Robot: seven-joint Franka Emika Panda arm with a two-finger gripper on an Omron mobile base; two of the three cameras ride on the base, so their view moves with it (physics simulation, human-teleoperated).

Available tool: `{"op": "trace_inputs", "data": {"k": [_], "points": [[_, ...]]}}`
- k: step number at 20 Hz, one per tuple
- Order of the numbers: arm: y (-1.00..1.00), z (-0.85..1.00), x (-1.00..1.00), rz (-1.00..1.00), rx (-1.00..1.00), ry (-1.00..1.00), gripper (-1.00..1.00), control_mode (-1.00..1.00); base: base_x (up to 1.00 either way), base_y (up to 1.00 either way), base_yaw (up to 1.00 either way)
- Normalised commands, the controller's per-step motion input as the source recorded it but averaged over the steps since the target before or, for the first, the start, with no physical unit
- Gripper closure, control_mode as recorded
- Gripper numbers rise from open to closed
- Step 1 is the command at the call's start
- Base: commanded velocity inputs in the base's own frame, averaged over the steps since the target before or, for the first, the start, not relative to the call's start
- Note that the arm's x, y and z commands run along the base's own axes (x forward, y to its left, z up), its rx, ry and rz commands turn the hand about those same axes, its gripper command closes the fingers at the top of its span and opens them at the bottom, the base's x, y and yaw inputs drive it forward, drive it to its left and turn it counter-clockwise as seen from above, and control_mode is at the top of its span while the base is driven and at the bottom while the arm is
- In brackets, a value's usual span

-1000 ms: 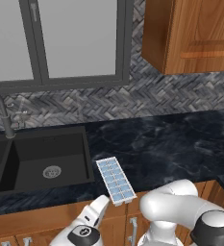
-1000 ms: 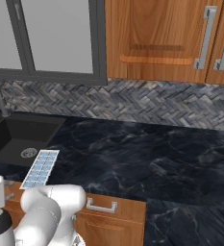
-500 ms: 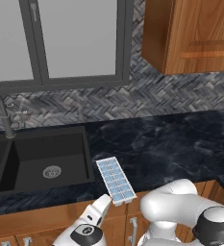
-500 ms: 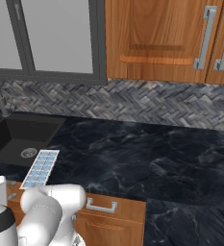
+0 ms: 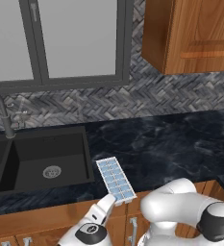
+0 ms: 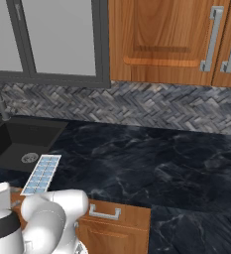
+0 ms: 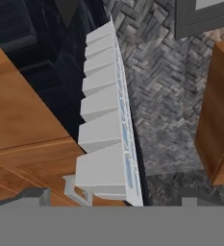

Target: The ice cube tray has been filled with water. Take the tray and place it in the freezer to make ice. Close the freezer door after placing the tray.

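Gripper [image 5: 114,203] at the near end of the ice cube tray [image 5: 115,179], low by the counter [image 5: 180,144] front edge; jaws appear wide open around that end, though contact itself is hidden. Tray still lies flat on the counter. Hand view alone shows the tray's [image 7: 106,134] moulded underside. Beyond: sink [image 5: 41,158], then the tiled wall.

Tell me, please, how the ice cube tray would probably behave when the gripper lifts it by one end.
The ice cube tray looks like stiff molded plastic, so it likely keeps its shape. Its open cells hold water, so tilting would probably spill. Held at one end, it may sag or twist.
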Motion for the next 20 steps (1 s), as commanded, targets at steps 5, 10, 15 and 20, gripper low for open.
{"op": "trace_inputs", "data": {"k": [5,10,15,20], "points": [[-0.14,0.0,0.02,0.0,0.0,0.0,-1.0,-1.0,0.0,0.0,0.0],[-0.1,0.0,0.08,0.0,0.0,0.0,-1.0,-1.0,0.0,0.0,0.0],[-0.02,0.0,0.23,0.0,0.0,0.0,-1.0,-1.0,0.0,0.0,0.0],[0.0,-0.07,0.21,0.01,0.0,0.0,-1.0,-1.0,0.0,0.0,0.0]]}}
